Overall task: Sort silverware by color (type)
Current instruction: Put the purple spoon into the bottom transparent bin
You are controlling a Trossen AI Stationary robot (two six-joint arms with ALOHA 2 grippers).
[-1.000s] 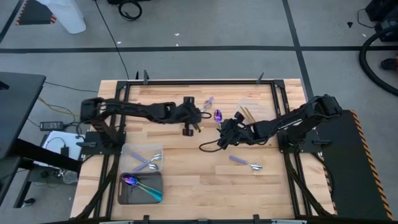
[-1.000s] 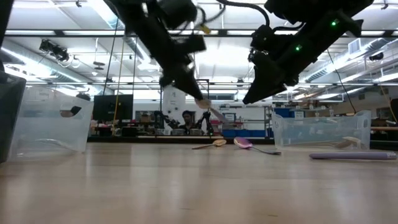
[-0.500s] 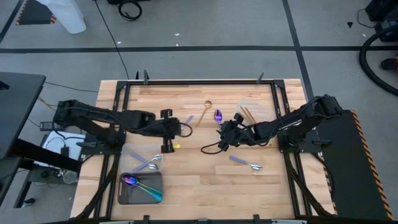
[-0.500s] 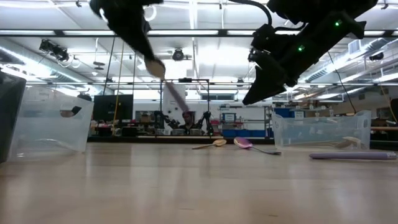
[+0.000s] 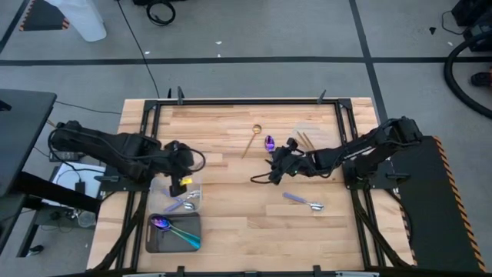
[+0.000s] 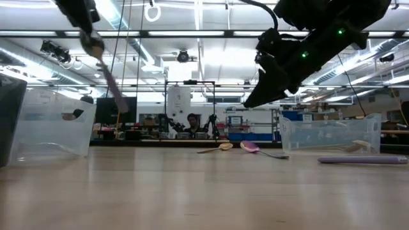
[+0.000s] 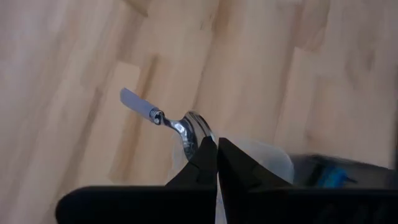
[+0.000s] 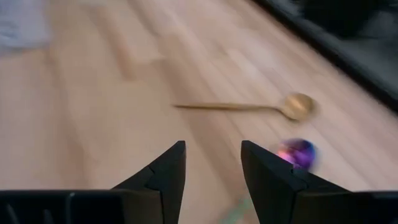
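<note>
The left gripper [image 5: 181, 183] hangs over the left part of the bench [image 5: 231, 223], above the clear tray [image 5: 159, 188] near the left edge, with its fingers [image 7: 205, 163] pressed together on the bowl end of a lavender-handled spoon [image 6: 102, 61]. In the low view that spoon hangs well above the bench, bowl up and handle slanting down. The left wrist view looks down past the pinching fingers at the same silver spoon with a lavender handle [image 7: 168, 121] held above the clear tray; in the high view the tray holds a small cluster of such silver and lavender pieces [image 5: 184, 201].

Just toward the front edge from that tray sits the dark grey tray [image 5: 154, 243], holding iridescent purple-blue spoons with teal handles [image 5: 175, 231].

The right gripper [image 5: 277, 171] hovers above the middle of the bench, a little right of centre, its fingers [image 8: 165, 171] spread apart and holding nothing. Past them the right wrist view shows a gold spoon [image 8: 249, 107] and the bowl of an iridescent purple spoon [image 8: 297, 151] lying on the wood. In the high view the gold spoon lies toward the back edge and the purple one lies just beside it, close to the right gripper.

Another lavender-handled spoon [image 5: 303, 201] lies alone on the wood toward the front right. A second clear tray [image 6: 329, 133] stands near the back right corner with gold pieces [image 5: 306, 141] in it.
</note>
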